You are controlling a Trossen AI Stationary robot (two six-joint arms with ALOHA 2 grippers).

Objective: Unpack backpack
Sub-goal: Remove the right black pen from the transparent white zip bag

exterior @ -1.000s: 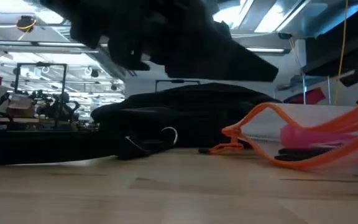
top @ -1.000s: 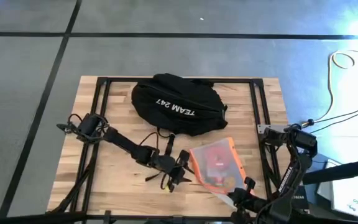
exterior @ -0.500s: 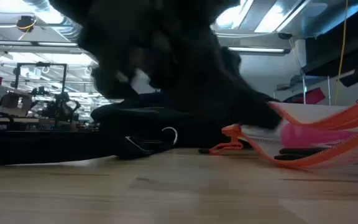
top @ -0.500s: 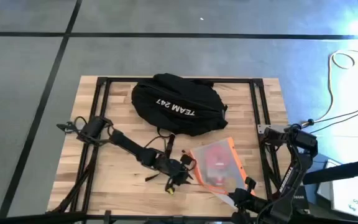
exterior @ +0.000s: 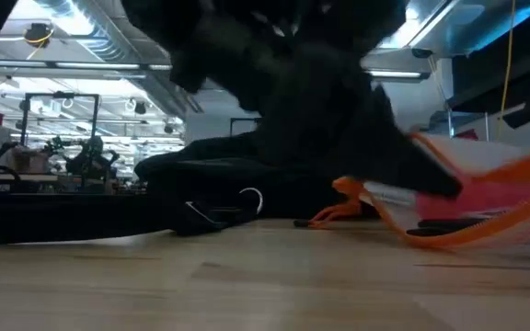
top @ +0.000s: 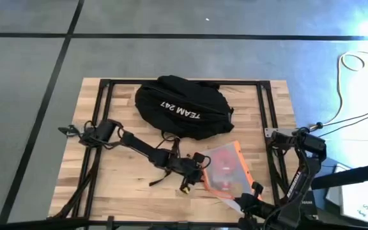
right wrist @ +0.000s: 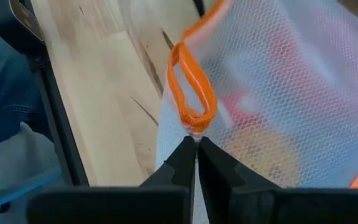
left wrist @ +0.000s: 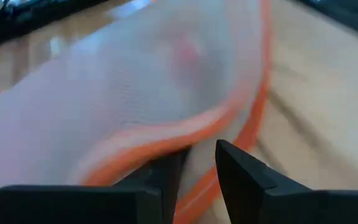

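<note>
The black backpack (top: 181, 108) with white lettering lies at the table's far middle, resting on its side (exterior: 247, 170). Nearer and to the right lies a white mesh pouch (top: 227, 167) with orange trim and red contents. My left gripper (top: 197, 172) reaches in from the left and is at the pouch's left edge, its fingers nearly together (left wrist: 201, 171). My right gripper (top: 243, 200) is at the near right, shut on the pouch's near corner (right wrist: 196, 146). My left gripper has the pouch's orange-trimmed left edge (left wrist: 197, 190) between its two fingers, which come nearly level from the table's left. The mesh bulges up beyond the fingers. My right gripper pinches the white mesh corner just below the orange loop (right wrist: 191, 121) between its two fingertips. It comes from the table's right side. The pouch spreads away beyond the fingers.
Black frame rails (top: 264, 121) run along the table's left and right sides. A backpack strap with a metal ring (exterior: 249, 198) lies on the wood in front of the pack. Bare wood shows at the near left (top: 117, 185).
My left gripper has moved toward the table's right edge, from beside the backpack strap to the pouch's left edge. In the low view the arm now covers the pouch's left part.
</note>
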